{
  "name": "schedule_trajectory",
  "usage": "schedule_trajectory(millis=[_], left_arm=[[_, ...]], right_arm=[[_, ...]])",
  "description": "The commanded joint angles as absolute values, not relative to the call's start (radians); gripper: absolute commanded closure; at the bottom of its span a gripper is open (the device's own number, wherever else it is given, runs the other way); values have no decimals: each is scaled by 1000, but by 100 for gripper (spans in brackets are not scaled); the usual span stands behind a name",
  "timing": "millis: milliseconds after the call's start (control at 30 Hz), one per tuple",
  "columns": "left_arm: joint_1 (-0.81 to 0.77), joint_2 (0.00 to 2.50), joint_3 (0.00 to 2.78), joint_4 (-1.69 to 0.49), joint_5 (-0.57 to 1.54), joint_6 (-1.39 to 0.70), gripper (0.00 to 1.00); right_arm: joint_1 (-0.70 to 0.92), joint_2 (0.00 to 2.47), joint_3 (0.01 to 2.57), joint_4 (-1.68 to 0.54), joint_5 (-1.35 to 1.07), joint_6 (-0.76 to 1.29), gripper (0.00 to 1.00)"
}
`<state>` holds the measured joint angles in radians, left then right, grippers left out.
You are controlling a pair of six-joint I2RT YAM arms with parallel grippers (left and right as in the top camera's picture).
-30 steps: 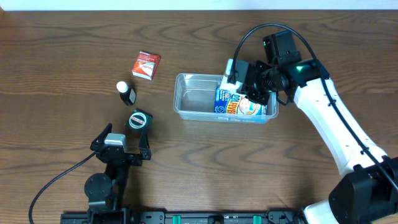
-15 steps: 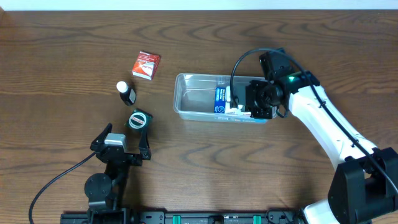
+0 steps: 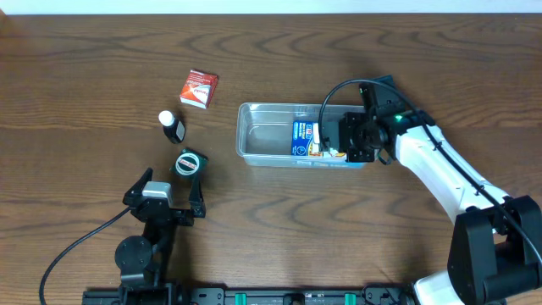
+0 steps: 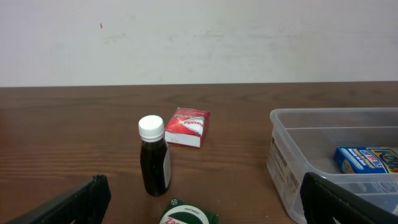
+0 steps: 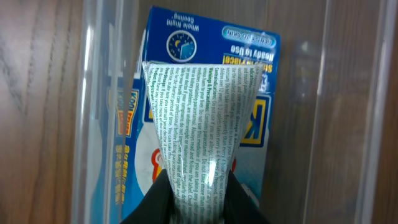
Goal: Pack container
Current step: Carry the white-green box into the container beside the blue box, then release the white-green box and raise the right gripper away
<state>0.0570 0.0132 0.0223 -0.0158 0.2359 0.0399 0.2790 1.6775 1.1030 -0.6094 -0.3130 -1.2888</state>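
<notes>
The clear plastic container (image 3: 254, 135) stands at the table's middle. A blue box (image 3: 303, 138) lies flat in it. My right gripper (image 3: 332, 146) is low inside the container's right half, shut on a white tube printed with small text (image 5: 202, 124), held just over the blue box (image 5: 205, 43). The container's clear walls (image 5: 93, 93) run along both sides. My left gripper (image 3: 167, 196) is open and empty at the front left, just short of a green ointment tin (image 3: 190, 163). In the left wrist view the tin (image 4: 189, 216) lies between the open fingers (image 4: 199, 208).
A dark bottle with a white cap (image 3: 173, 127) stands upright left of the container and also shows in the left wrist view (image 4: 154, 165). A red box (image 3: 199, 88) lies further back (image 4: 188, 127). The container's left wall (image 4: 292, 162) is at that view's right.
My right gripper has come down into the container with the white tube, now low over the blue box. The left arm has not moved.
</notes>
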Motion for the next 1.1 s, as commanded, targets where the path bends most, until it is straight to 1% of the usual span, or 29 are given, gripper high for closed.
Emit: schedule_trajectory(millis=[0,167,367,400,433,467,633,700,733,767,967,1033,1067], left_arm=[[56,12,4,-48,247,32,2],[56,12,4,-48,247,32,2],[56,12,4,-48,247,32,2],[56,12,4,-48,247,32,2],[56,12,4,-48,247,32,2],[56,12,4,-48,247,32,2],[56,12,4,-48,247,32,2],[56,12,4,-48,247,32,2],[56,12,4,-48,247,32,2],[56,12,4,-48,247,32,2],[56,12,4,-48,247,32,2],[56,12,4,-48,247,32,2],[56,12,4,-48,247,32,2]], right_arm=[[262,1682,1067,-578,-318,-1303,99],[261,1682,1031,-529,-318,-1303,99],[261,1682,1030,-527,-318,-1303,99],[261,1682,1030,-527,-318,-1302,96],[261,1682,1030,-527,-318,-1296,90],[261,1682,1030,-526,-318,-1295,87],[261,1682,1030,-526,-318,-1295,79],[261,1682,1030,-526,-318,-1295,67],[261,1682,1030,-525,-318,-1295,59],[261,1682,1030,-522,-318,-1295,55],[261,1681,1030,-481,-307,-1292,46],[261,1679,1031,-451,-297,-1262,41],[261,1677,1031,-432,-294,-1244,40]])
